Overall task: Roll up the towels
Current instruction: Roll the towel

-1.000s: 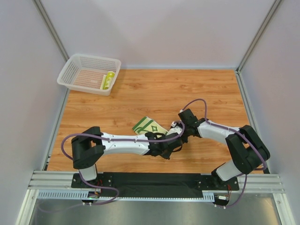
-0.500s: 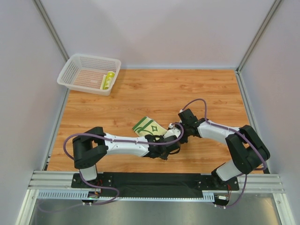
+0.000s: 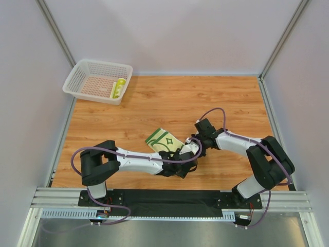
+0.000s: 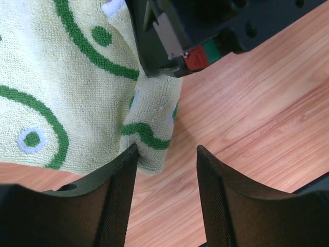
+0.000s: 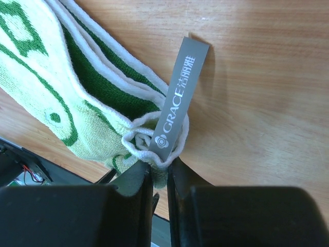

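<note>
Wood-grain table seen from above, with a white mesh basket at its 10 o'clock corner holding a rolled yellow-green towel. Just below centre, towards 6 o'clock, a cream towel with green swirls lies folded, both arms meeting at its 5 o'clock end. The left gripper has its jaws apart, one finger touching the towel's corner, while the right gripper pinches the white hem beside a grey label reading GRACE.
</note>
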`<action>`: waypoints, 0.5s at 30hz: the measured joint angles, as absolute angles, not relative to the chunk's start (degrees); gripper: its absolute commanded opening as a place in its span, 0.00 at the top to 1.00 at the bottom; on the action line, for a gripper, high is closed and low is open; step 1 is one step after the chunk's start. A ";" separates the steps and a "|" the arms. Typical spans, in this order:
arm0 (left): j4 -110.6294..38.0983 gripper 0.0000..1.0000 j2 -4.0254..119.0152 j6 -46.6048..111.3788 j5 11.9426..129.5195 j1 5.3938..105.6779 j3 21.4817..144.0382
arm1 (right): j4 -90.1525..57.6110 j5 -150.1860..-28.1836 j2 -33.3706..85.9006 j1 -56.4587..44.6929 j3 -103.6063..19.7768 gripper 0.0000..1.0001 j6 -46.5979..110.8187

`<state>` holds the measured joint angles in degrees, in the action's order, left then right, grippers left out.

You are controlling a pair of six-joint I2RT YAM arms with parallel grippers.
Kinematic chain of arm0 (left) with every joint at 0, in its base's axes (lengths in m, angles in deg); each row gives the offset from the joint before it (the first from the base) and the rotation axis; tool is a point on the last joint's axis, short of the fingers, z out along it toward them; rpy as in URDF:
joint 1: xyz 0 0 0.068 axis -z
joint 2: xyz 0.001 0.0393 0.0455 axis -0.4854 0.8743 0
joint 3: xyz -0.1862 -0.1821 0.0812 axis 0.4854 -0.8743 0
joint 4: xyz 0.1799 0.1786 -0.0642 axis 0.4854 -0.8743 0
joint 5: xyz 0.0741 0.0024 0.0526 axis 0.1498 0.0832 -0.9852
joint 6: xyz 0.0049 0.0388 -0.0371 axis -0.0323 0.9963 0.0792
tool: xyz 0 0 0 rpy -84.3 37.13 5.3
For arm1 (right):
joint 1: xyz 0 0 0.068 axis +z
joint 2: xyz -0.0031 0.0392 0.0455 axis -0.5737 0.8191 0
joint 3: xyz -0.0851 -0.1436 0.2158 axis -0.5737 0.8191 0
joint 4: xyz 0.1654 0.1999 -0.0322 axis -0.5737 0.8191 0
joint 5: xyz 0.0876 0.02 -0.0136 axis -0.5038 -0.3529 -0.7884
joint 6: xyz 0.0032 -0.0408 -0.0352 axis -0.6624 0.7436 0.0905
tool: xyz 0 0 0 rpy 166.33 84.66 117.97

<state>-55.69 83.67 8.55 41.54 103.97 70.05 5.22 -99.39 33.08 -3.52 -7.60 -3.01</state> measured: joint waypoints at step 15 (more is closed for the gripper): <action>-49.31 0.62 82.55 5.62 42.96 99.12 66.42 | 12.94 -98.47 37.17 -5.95 -14.77 0.86 0.80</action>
